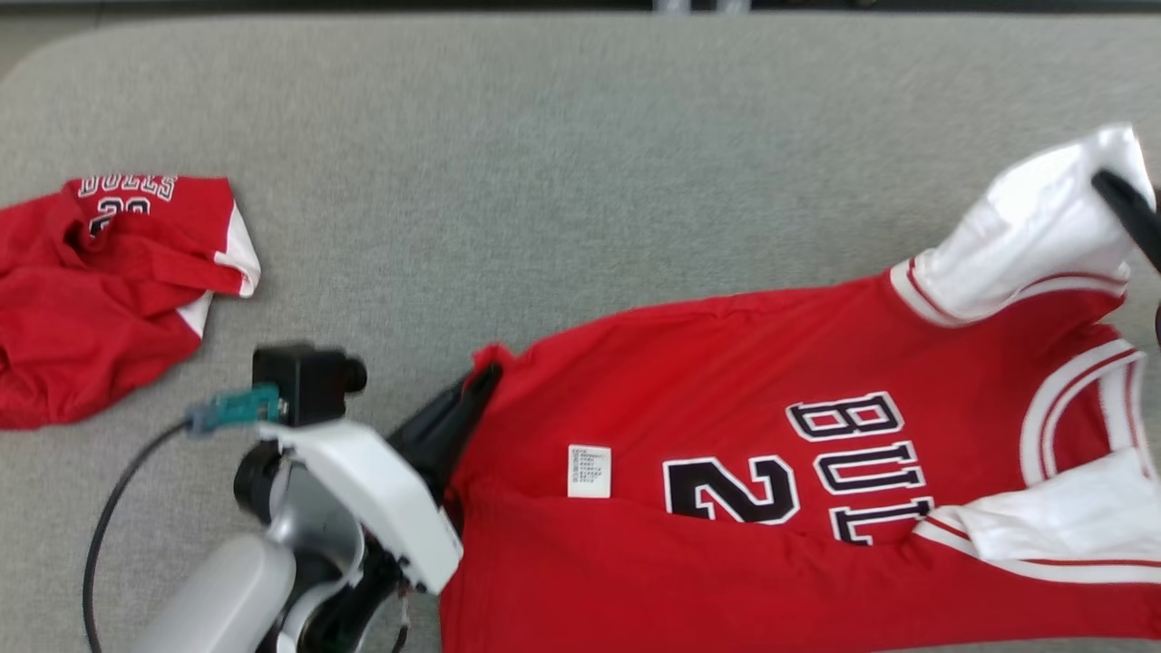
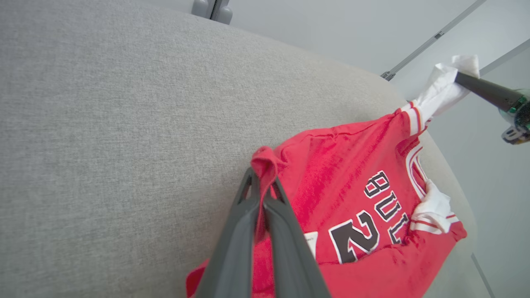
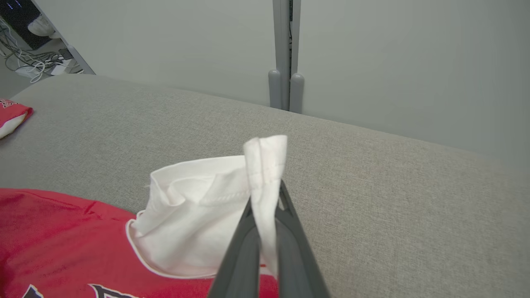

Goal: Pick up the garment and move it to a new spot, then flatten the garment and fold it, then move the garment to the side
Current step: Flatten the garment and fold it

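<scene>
Plainly, "BUL" and "2" on red garment [image 1: 680, 381]

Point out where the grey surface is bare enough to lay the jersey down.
Bare: the whole far band of the grey fabric-covered surface, beyond both garments, and the middle strip between the crumpled red garment at left and the red white-sleeved jersey. Crowded: the near right, covered by that jersey, which the left gripper and right gripper pinch.

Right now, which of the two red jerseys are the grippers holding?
The spread-out jersey on the right: the left gripper pinches its red hem corner, the right gripper its white sleeve. The crumpled jersey lies apart at the left, untouched.
</scene>
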